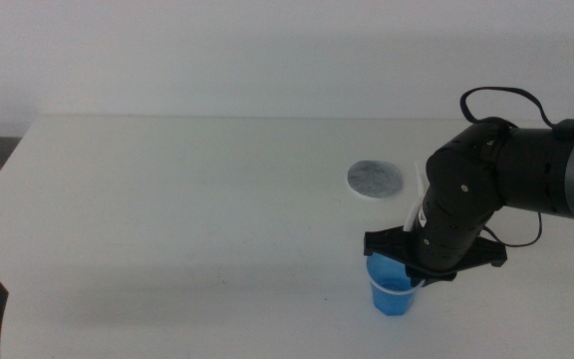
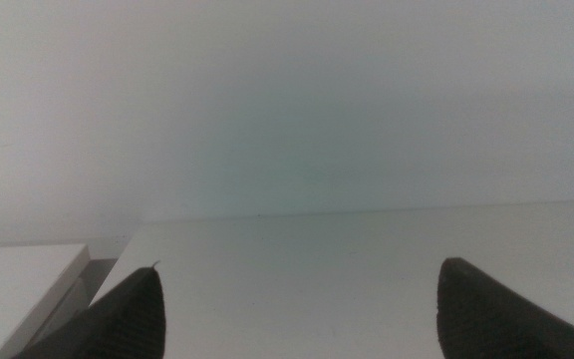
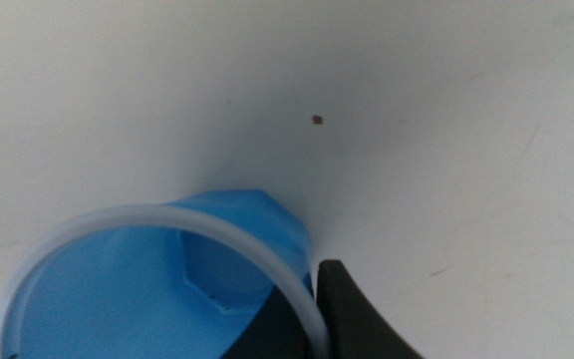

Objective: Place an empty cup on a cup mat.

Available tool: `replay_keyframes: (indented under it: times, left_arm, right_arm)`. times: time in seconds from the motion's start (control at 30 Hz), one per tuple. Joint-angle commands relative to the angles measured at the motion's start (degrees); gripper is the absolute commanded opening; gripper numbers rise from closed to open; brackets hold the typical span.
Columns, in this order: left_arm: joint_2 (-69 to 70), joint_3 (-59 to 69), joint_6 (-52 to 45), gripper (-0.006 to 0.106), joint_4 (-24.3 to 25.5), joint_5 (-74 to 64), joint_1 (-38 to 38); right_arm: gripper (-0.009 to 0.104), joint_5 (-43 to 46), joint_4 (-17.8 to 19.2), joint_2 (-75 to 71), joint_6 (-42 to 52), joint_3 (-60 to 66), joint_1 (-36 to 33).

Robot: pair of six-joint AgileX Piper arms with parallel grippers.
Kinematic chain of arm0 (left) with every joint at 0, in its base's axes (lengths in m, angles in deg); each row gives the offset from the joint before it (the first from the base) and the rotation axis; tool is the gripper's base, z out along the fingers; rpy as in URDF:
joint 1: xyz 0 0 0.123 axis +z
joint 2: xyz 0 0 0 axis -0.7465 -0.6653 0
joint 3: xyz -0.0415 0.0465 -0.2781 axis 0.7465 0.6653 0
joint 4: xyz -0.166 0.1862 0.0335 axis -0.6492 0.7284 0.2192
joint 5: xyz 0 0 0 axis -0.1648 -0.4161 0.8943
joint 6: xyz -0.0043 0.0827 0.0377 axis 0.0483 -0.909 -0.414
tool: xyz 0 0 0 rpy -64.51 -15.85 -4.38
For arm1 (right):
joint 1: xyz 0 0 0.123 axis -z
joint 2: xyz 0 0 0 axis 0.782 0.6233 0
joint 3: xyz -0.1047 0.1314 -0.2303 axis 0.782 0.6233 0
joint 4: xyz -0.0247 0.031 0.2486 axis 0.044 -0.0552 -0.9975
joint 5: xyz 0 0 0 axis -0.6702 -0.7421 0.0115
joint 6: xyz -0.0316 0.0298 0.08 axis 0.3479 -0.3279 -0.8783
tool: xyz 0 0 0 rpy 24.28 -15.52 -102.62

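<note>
While upright — mouth skyward — the cup (image 1: 392, 291) sits under the right gripper (image 1: 419, 267).

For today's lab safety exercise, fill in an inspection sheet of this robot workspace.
Surface: white table, one tiny dark speck.
Job's things: blue cup upright, empty, near front edge; cup mat bare, further back, apart from cup.
Clutter: nothing seen.
Grippers: right tool at the cup, one finger outside the rim; left tool open, waiting at front left.
Cables: black loop over right arm.
Surroundings: plain pale wall.
</note>
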Motion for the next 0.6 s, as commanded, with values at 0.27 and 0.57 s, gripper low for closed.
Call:
replay_keyframes:
  times: [0.27,0.57]
  left_arm:
    - [-0.3,0.0,0.3,0.094,-0.2,0.6,-0.2]
    - [-0.3,0.0,0.3,0.094,-0.2,0.6,-0.2]
  right_arm:
    - [-0.002,-3.4,-1.3,-3.0,7.9,-7.0,0.7]
    - [-0.002,-4.6,-3.7,-1.7,16.2,-18.4,6.1]
